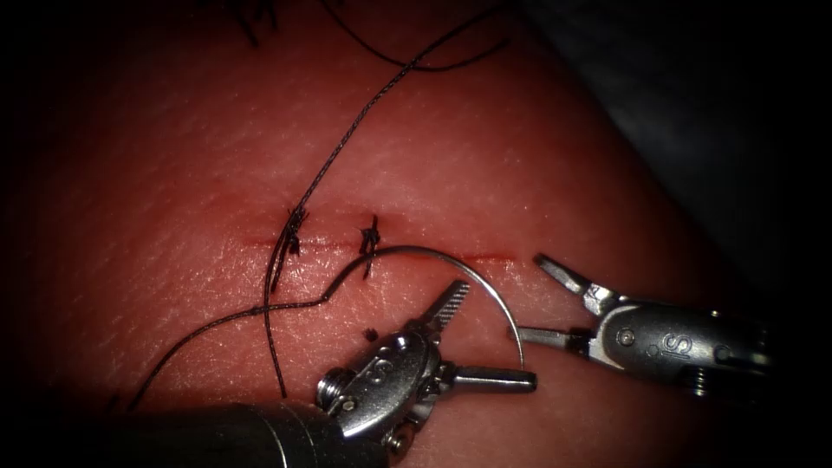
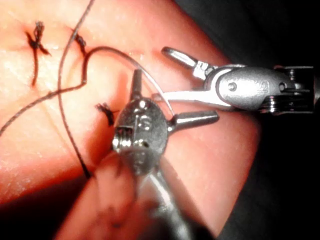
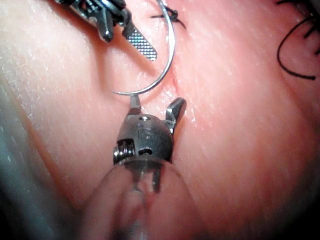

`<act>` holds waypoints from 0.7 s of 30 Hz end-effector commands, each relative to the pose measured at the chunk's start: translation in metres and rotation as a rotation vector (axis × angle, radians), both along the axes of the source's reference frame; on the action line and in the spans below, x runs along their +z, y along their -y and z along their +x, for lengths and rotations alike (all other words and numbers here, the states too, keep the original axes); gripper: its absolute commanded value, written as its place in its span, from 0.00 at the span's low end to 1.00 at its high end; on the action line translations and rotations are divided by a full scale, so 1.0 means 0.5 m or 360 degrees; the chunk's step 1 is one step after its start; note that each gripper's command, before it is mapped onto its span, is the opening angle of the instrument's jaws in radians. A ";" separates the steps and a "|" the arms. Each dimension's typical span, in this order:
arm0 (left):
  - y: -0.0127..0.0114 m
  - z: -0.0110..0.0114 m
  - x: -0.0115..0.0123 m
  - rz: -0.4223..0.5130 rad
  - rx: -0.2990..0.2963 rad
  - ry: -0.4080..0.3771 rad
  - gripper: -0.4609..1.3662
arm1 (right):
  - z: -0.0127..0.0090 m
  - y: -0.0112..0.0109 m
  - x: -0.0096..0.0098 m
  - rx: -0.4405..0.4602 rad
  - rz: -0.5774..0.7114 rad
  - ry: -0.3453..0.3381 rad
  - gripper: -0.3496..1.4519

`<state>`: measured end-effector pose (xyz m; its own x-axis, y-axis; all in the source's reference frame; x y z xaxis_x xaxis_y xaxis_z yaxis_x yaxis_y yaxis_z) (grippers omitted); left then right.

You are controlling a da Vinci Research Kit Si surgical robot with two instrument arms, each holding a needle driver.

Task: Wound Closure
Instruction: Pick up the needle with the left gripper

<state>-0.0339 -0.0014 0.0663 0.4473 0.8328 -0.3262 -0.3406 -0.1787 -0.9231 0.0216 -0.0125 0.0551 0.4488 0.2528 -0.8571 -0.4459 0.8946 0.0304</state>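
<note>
Tissue (image 1: 537,173) fills most of your endoscope frame, its cut (image 1: 485,257) running left to right across the middle, with two knotted stitches (image 1: 371,236) on its left half. Your left tool (image 1: 472,334) comes in from the lower left with its jaws spread wide and holding nothing, one pointing up toward the cut, the other pointing right. Your right tool (image 1: 537,299) comes in from the right edge, jaws also apart, the lower one touching the needle's tip end; you cannot tell whether it grips. Needle (image 1: 485,282) lies free on the surface just below the cut, its arc bulging up and to the right, its long axis slanting from the second stitch down to its point at lower right. Thread (image 1: 347,143) trails from the needle's left end, loops down to the lower left, and another strand climbs to the top of the frame.
</note>
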 end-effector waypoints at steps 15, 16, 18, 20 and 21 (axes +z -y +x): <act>-0.0026 -0.0022 0.0078 0.0213 -0.0158 0.0141 0.92 | 0.0020 0.0005 0.0006 0.0009 -0.0001 0.0006 0.91; -0.0025 -0.0026 0.0081 0.0210 -0.0160 0.0139 0.92 | 0.0020 0.0005 0.0006 0.0009 -0.0001 0.0005 0.91; -0.0024 -0.0038 0.0095 0.0222 -0.0172 0.0146 0.92 | 0.0022 0.0007 0.0006 0.0010 -0.0002 0.0006 0.91; -0.0023 -0.0046 0.0105 0.0222 -0.0178 0.0145 0.91 | 0.0024 0.0009 0.0006 0.0011 -0.0003 0.0006 0.91; -0.0022 -0.0052 0.0116 0.0229 -0.0185 0.0150 0.90 | 0.0024 0.0011 0.0007 0.0011 -0.0005 0.0005 0.91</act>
